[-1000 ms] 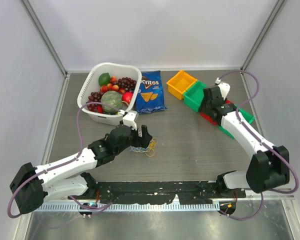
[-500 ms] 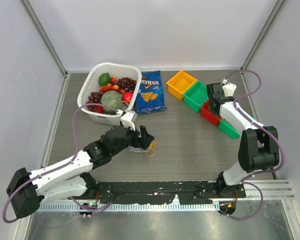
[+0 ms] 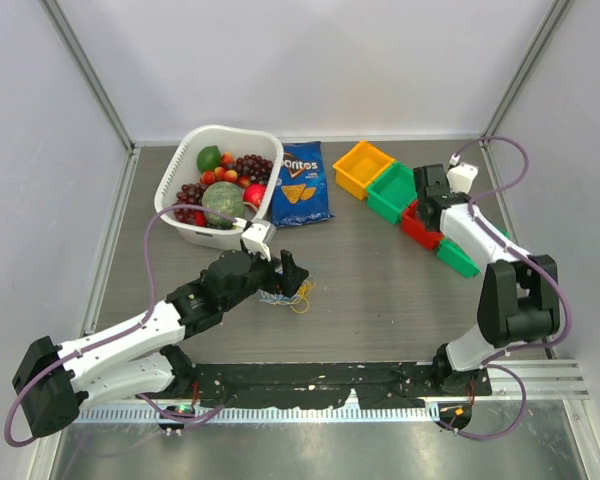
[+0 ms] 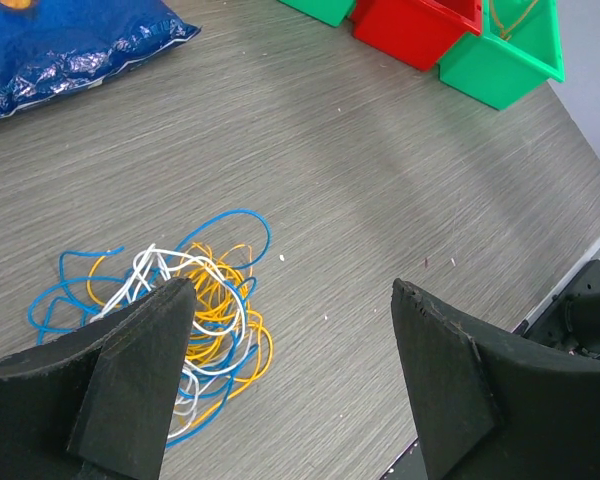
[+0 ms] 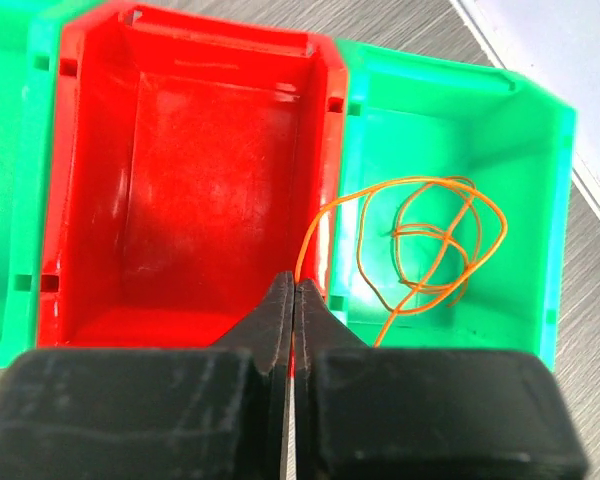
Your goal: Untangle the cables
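The cables are a loose tangle of blue, white and yellow-orange strands on the table; the same cables lie just beyond the left arm. My left gripper hangs open over them, the bundle by its left finger and bare table in the gap. One orange cable is coiled in a green bin. A strand of it climbs over the wall into the red bin and meets the tips of my right gripper, which is shut on it. That right gripper is over the bins.
A yellow bin and another green bin continue the row at the back right. A Doritos bag and a white basket of fruit stand at the back left. Black rails run along the near table edge.
The right gripper has closed from half open, and the right arm has folded back with its elbow pulled toward its base. The left gripper stays open and has barely shifted over the bundle.
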Controlling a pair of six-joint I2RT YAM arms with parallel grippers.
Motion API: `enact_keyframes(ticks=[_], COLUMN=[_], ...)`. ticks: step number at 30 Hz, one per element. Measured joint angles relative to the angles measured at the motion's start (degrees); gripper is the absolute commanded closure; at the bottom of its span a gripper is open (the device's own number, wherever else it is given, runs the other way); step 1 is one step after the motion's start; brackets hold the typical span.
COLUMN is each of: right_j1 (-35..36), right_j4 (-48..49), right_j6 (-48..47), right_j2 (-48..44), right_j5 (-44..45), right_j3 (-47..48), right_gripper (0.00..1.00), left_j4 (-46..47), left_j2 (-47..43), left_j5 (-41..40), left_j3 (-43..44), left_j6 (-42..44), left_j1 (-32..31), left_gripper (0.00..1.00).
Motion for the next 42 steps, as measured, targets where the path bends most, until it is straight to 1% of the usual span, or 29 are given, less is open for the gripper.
enact_keyframes(ticks=[3,6,8,11,13,14,15,16,20,21,24,28,30,32,35,37,39,42], right_j1=[-1.2,-4.9,-8.0,-12.2,-13.3,-13.3,-13.2,-13.2,-13.1,-13.1,-13.1,-12.0,-10.4,-7.4,1.0,7.9,13.4,18.8], right_j4=[0.7,1.7,2.3,3.1,3.1,3.1,3.1,3.2,3.3,3.3,3.1,2.8,2.0,1.3,0.9,1.5,3.3,10.4], right_j6=[0.9,1.9,2.4,3.1,3.2,3.2,3.1,2.9,1.1,0.7,0.1,-0.8,-1.4,-2.3,-4.7,-6.3,-6.9,-6.2], right_j2=[-5.1,-11.1,-12.7,-11.7,-10.4,-9.9,-9.5,-9.1,-8.9,-8.9,-9.0,-10.2,-11.3,-12.5,-14.4,-15.8,-17.3,-20.3], right_j5=[0.3,-0.4,-1.3,-3.6,-4.8,-5.4,-5.9,-6.7,-8.5,-8.7,-9.2,-9.5,-9.1,-8.2,-6.6,-8.7,-14.4,-28.0], right_j3=[-2.4,-5.7,-6.8,-8.1,-8.6,-8.7,-8.7,-8.7,-8.7,-8.5,-8.0,-7.1,-6.3,-5.3,-3.9,-3.6,-4.6,-10.3], right_gripper=[0.99,0.99,0.99,0.99,0.93,0.80,0.74,0.63,0.41,0.41,0.33,0.30,0.28,0.28,0.28,0.30,0.34,0.35], left_j4=[0.2,0.5,0.7,0.7,0.7,0.7,0.6,0.6,0.6,0.6,0.1,-1.9,-3.8,-5.3,-6.9,-8.0,-9.4,-11.8], left_j2=[0.1,0.5,1.1,1.8,2.0,2.0,2.0,2.0,2.0,1.9,1.8,1.4,0.9,0.0,-2.1,-4.1,-5.2,-4.9], left_j5=[0.0,0.0,0.0,0.1,0.3,0.5,0.5,0.5,0.3,0.2,-0.3,-1.8,-3.4,-4.9,-8.1,-10.3,-11.3,-10.4], left_j3=[0.0,0.0,0.0,0.0,0.0,0.0,0.0,0.0,0.0,0.0,-0.1,-0.1,-0.1,-0.1,-0.6,-1.5,-2.2,-2.3], left_j6=[0.3,0.5,0.7,0.7,0.6,0.5,0.3,0.1,-0.5,-0.6,-0.6,-0.9,-1.4,-2.1,-3.9,-5.4,-6.9,-9.4], left_j1=[0.0,0.0,0.0,0.0,0.0,0.0,0.0,0.0,0.0,0.0,0.0,0.0,0.0,0.0,0.0,0.6,1.7,5.5], left_gripper=[0.17,0.17,0.17,0.17,0.17,0.17,0.17,0.17,0.16,0.16,0.15,0.14,0.12,0.08,0.05,0.04,0.03,0.06])
